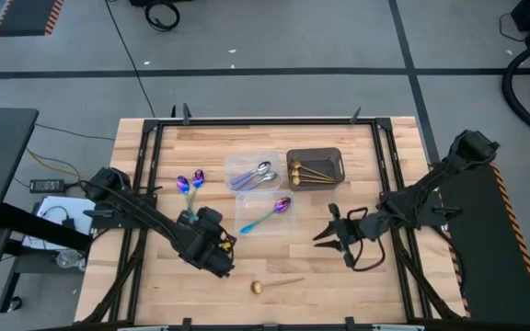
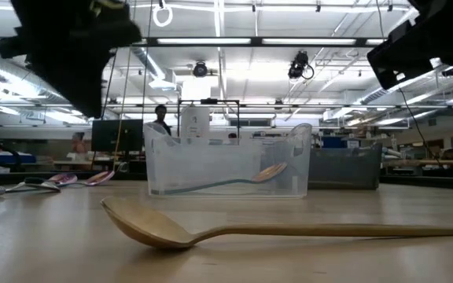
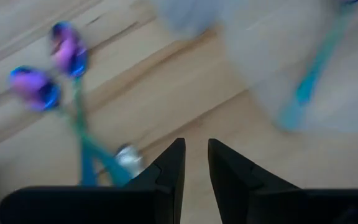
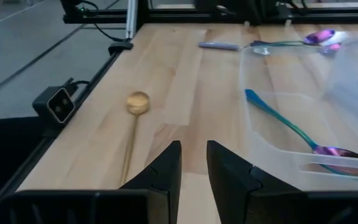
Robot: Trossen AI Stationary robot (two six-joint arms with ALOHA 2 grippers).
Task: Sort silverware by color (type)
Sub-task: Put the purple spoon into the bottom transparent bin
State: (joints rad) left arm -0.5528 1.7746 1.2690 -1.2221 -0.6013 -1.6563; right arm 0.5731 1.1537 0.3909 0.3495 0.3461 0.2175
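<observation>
Two purple spoons with teal handles [image 1: 190, 184] [image 3: 61, 68] lie flat on the table's left part. My left gripper [image 1: 199, 221] [image 3: 196, 149] hovers just near of their handle ends, slanting down, its fingers a little apart with nothing between them. Another purple spoon [image 1: 272, 213] [image 4: 291, 130] lies in a clear tub [image 1: 267, 225] at the middle. A gold spoon [image 1: 276, 284] [image 4: 132, 134] lies on the wood close to the near edge. My right gripper [image 1: 322, 234] [image 4: 194, 149] is right of that tub, pointing toward the table's left, slightly open and empty.
A second clear tub [image 1: 245, 165] with silver spoons and a dark tub [image 1: 337, 156] with gold spoons stand side by side behind the middle tub. Bare wood lies between the gold spoon and the middle tub. A black frame rail [image 4: 55, 102] edges the table.
</observation>
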